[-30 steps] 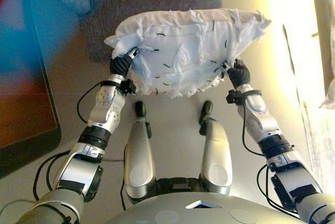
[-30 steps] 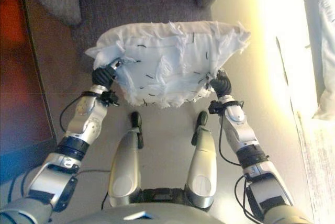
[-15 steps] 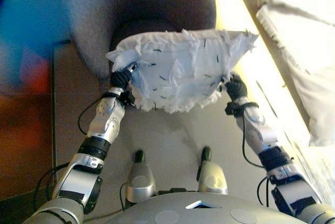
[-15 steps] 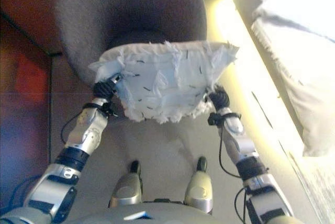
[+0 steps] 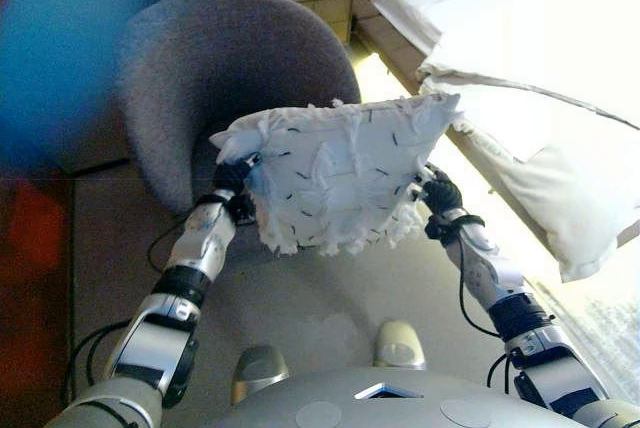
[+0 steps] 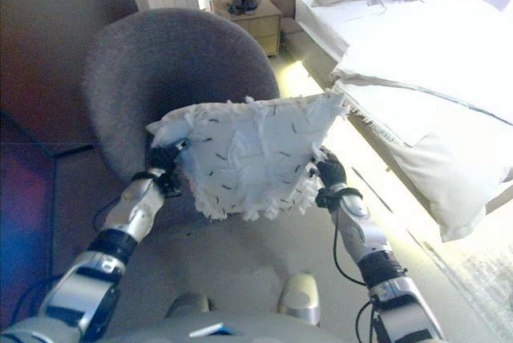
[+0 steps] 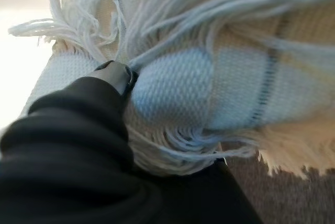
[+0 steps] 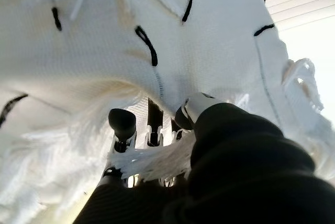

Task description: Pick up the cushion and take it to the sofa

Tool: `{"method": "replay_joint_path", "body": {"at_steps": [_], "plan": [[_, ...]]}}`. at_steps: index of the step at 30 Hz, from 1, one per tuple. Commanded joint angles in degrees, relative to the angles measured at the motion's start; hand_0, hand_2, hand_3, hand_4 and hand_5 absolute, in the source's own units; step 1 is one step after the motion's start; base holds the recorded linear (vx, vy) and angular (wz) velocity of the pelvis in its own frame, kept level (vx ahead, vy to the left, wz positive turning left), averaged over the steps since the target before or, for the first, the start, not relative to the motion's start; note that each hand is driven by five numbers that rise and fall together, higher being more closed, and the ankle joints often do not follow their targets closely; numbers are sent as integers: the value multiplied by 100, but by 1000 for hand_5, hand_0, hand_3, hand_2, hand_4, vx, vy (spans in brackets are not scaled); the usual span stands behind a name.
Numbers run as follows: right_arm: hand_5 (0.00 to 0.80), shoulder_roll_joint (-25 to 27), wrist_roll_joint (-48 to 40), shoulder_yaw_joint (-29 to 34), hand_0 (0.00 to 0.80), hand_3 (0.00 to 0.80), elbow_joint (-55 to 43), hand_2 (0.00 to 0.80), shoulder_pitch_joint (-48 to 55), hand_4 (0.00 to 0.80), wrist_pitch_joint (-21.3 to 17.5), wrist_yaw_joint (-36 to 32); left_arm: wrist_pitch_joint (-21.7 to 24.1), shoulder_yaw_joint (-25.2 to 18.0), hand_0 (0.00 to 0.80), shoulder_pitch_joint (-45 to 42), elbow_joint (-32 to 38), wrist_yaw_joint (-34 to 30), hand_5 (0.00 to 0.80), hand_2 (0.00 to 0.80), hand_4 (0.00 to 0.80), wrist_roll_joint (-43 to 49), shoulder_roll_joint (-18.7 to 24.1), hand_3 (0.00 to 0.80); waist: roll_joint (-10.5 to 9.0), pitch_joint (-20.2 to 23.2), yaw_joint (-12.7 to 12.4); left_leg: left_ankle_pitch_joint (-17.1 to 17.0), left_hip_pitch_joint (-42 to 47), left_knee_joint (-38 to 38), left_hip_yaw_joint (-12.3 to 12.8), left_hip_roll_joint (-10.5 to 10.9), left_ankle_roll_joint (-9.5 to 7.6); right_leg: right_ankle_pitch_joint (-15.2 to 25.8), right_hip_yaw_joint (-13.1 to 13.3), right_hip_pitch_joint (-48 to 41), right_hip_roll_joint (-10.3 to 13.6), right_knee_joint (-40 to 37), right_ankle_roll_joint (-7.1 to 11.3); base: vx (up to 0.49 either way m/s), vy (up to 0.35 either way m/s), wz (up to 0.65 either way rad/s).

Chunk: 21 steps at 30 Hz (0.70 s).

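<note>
Both the left hand [image 5: 232,176] and right hand [image 5: 440,191] clamp the fringed cushion [image 5: 335,174] mid-frame, grey armchair [image 5: 225,68] just behind, bed [image 5: 520,78] right.

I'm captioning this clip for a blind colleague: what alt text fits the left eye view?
A white fringed cushion with short black stitches is held up between the robot's left hand and right hand, one at each side edge. Behind it stands a round grey armchair; a bed with white bedding lies to the right.
</note>
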<state>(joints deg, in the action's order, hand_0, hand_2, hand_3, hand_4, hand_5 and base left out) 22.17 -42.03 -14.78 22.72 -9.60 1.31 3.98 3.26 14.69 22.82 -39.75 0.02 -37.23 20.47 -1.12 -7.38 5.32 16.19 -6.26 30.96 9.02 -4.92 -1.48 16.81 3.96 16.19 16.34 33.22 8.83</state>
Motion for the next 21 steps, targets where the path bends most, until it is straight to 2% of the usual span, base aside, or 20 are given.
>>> {"method": "replay_joint_path", "body": {"at_steps": [1,2,5,7,9,12,14,15,17,18,19,20,21], "plan": [[800,44,-333,61,800,800,-51,800,-518,800,-569,-329,536,51,800,608,643,-275,800,800,800,-192,263,800,84,89,16,-1038,1326,-2638,-175,325,-121,251,217,513,-529,1075,239,134,18,30],[800,77,-346,87,800,800,32,800,-547,800,-569,-370,534,74,800,611,661,-287,800,800,800,-196,234,800,48,91,38,-995,1359,-2611,-172,344,-117,299,228,517,-579,844,265,235,-37,49],[800,126,-369,168,800,800,73,800,-583,800,-480,-382,438,185,800,574,811,-246,800,800,800,-102,161,800,-243,143,104,-729,1419,-2405,-196,571,-134,409,70,34,-537,-795,366,342,-115,17],[800,140,-413,180,800,800,17,800,-549,800,-476,-400,384,281,800,509,926,-172,800,800,800,21,115,800,-494,203,142,-506,1466,-2262,-302,752,-130,252,42,-137,-469,-2262,414,450,-166,29],[800,184,-437,208,800,800,-88,800,-467,800,-402,-438,362,326,800,427,957,-190,800,800,800,105,100,800,-549,221,238,-343,1603,-2148,-375,783,-134,51,-142,-247,-571,-3287,430,502,-95,17],[800,209,-344,252,800,800,-139,800,-361,800,-244,-594,303,182,800,207,1090,-277,800,800,800,141,111,800,-580,268,267,-112,1885,-2075,-275,821,-164,-36,-537,-216,-646,-3413,366,506,-68,-5],[800,172,-96,248,800,800,-147,800,-302,800,-201,-766,300,4,800,-27,1251,-303,800,800,800,211,112,800,-593,358,218,-66,2042,-1992,-67,826,-151,-97,-999,-249,-618,-3141,293,509,-78,-35],[800,182,16,253,800,800,-187,800,-271,800,-168,-885,314,-93,800,-121,1321,-292,800,800,800,241,94,800,-561,430,228,-139,2077,-1966,12,785,-140,-267,-1050,-346,-665,-3138,220,507,-112,-11],[800,197,118,195,800,800,-266,800,-213,800,-216,-968,328,-186,800,-259,1490,-239,800,800,800,230,45,800,-512,572,296,-421,2107,-1675,194,604,6,-408,-941,-493,-789,-3116,88,531,-161,-16],[800,197,85,166,800,800,-296,800,-217,800,-194,-1014,338,-244,800,-341,1558,-194,800,800,800,227,32,800,-445,622,319,-601,2151,-1489,330,454,118,-590,-1007,-566,-873,-2949,6,475,-178,-18],[800,210,30,144,800,800,-346,800,-228,800,-121,-1007,343,-305,800,-410,1591,-164,800,800,800,187,36,800,-381,682,357,-885,2201,-1326,424,323,249,-757,-1001,-603,-956,-2810,-88,452,-226,-25],[800,219,-2,94,800,800,-431,800,-230,800,-79,-994,376,-341,800,-452,1599,-111,800,800,800,185,39,800,-333,735,391,-1501,2060,-792,465,119,520,-914,-922,-732,-1097,-2791,-246,370,-235,-25],[800,246,-27,64,800,800,-463,800,-237,800,-81,-1016,392,-363,800,-453,1597,-84,800,800,800,184,52,800,-335,749,404,-1822,1893,-417,460,-6,653,-983,-855,-838,-1169,-2817,-347,383,-281,-22]]}}
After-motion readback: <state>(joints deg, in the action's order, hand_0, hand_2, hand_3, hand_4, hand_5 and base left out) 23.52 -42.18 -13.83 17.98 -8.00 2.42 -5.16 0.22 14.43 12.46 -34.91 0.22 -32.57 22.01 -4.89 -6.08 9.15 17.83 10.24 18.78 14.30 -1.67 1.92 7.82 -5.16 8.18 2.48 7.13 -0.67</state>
